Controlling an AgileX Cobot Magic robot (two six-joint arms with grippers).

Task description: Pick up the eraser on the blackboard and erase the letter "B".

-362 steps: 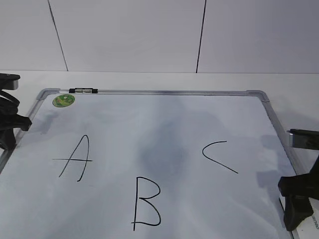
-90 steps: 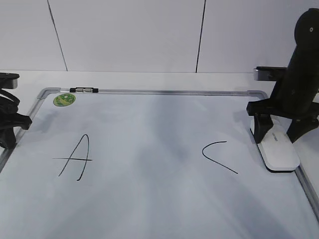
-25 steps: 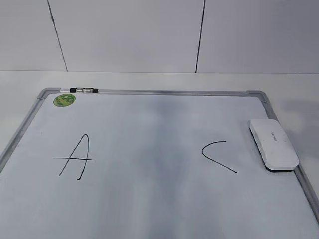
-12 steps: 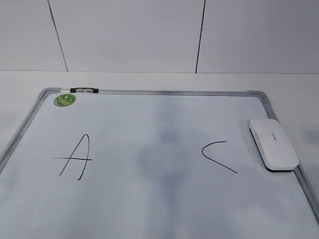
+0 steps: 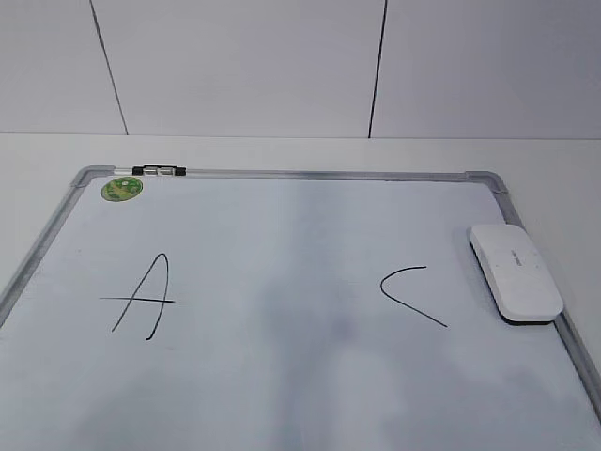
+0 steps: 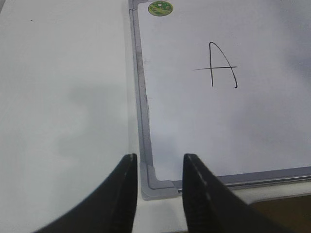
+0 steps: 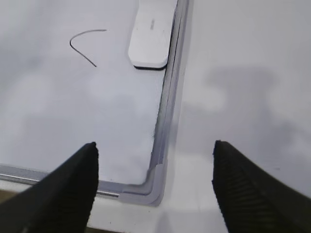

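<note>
The "B" seen 14.5 s ago between the "A" (image 5: 143, 297) and the "C" (image 5: 411, 295) is gone from the blackboard (image 5: 282, 175); only a faint grey smudge marks that spot. The eraser (image 5: 516, 272) lies flat at the board's right edge, just beside the frame, as it did 1 s ago. The right gripper (image 7: 153, 187), jaws spread wide and empty, hangs above the board's near right corner, well apart from the eraser. The left gripper (image 6: 158, 194), jaws narrowly parted and empty, sits over the near left corner.

Left gripper (image 6: 158, 187) jaws narrowly parted, hovering over near-left corner of blackboard (image 6: 144, 141). Black "A" (image 6: 219, 65) and green sticker (image 6: 160, 8) farther off.
</note>
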